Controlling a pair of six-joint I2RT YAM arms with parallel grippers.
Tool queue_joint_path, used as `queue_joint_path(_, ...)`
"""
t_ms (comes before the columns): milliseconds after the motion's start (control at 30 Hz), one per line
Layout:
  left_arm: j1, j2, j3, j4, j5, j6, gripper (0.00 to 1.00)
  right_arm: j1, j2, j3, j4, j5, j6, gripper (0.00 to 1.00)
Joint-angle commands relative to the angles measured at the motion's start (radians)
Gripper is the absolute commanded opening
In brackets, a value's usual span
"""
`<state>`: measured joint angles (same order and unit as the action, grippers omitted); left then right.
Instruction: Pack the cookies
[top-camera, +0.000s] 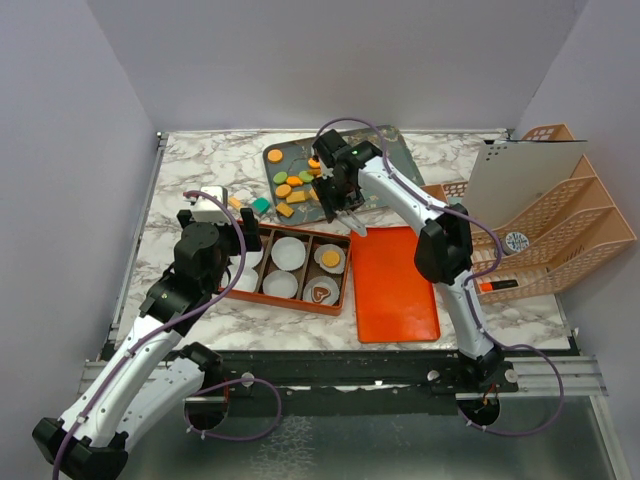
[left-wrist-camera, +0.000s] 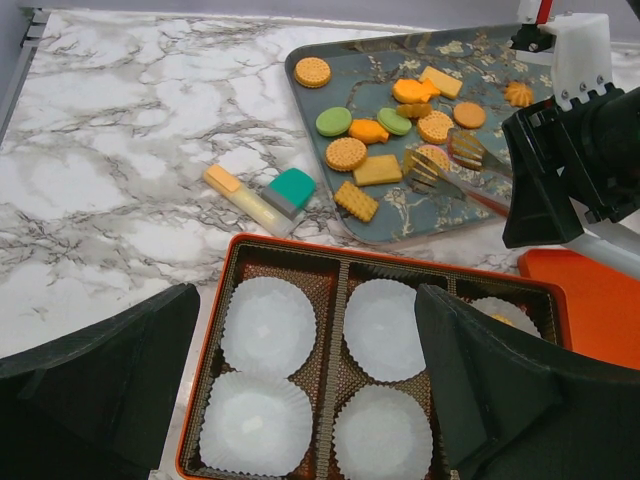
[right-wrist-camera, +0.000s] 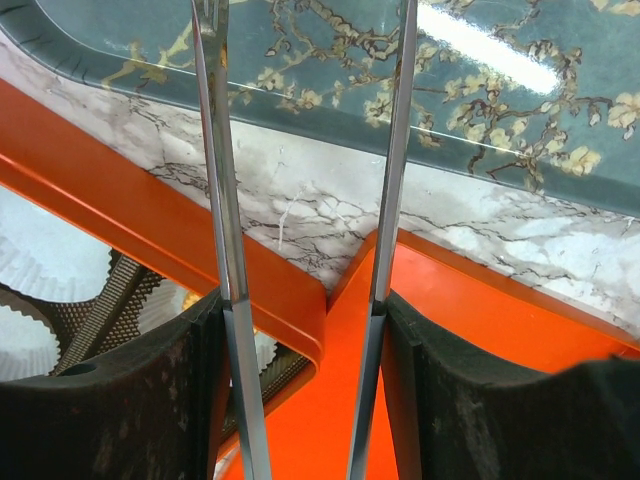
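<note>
The cookies (top-camera: 291, 186) lie loose on a blue flowered tray (top-camera: 385, 150) at the back; in the left wrist view they are several orange rounds and squares (left-wrist-camera: 346, 154) and green ovals (left-wrist-camera: 334, 122). My right gripper (top-camera: 335, 195) is part open, holding metal tongs (left-wrist-camera: 450, 165), whose open tips rest among the cookies; the tong arms (right-wrist-camera: 215, 150) run out between my fingers. My left gripper (left-wrist-camera: 305, 390) is open and empty over the orange box (top-camera: 338, 305) of white paper cups (left-wrist-camera: 267, 325). One cup holds an orange round (top-camera: 330, 258), another a brown heart (top-camera: 320, 293).
The orange lid (top-camera: 395, 285) lies right of the box. A teal block (left-wrist-camera: 290, 190) and a yellow block (left-wrist-camera: 240, 195) lie on the marble left of the tray. A peach file rack (top-camera: 560, 210) and a marker (top-camera: 498, 286) are at the right.
</note>
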<state>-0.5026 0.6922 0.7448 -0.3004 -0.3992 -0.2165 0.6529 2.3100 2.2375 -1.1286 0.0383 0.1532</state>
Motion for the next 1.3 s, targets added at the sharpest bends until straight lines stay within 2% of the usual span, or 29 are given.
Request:
queue_joint_path(0,-0.005,-0.006,-0.009,0.017,0.017,0.003,0.98,-0.009,0.033,0.048,0.010,0.017,-0.021,0.58)
queue_joint_path(233,-0.005,-0.003,-0.009,0.018,0.016,0.003,0.98,-0.013,0.058,0.065,0.010,0.005,-0.024,0.56)
queue_joint_path(433,-0.005,-0.001,-0.009,0.020,0.016,0.003,0.98,-0.013,0.037,0.057,0.007,-0.006,-0.024,0.41)
queue_joint_path(633,-0.005,0.003,-0.010,0.021,0.016,0.003,0.98,-0.013,-0.031,0.020,0.014,-0.011,-0.020,0.31)
queue_joint_path(967,-0.005,0.009,-0.010,0.023,0.020,0.005,0.98,-0.012,-0.202,-0.174,0.101,-0.130,-0.023,0.22)
queue_joint_path(1267,-0.005,0.011,-0.009,0.020,0.028,0.005,0.98,0.021,-0.357,-0.368,0.187,-0.204,-0.053,0.19)
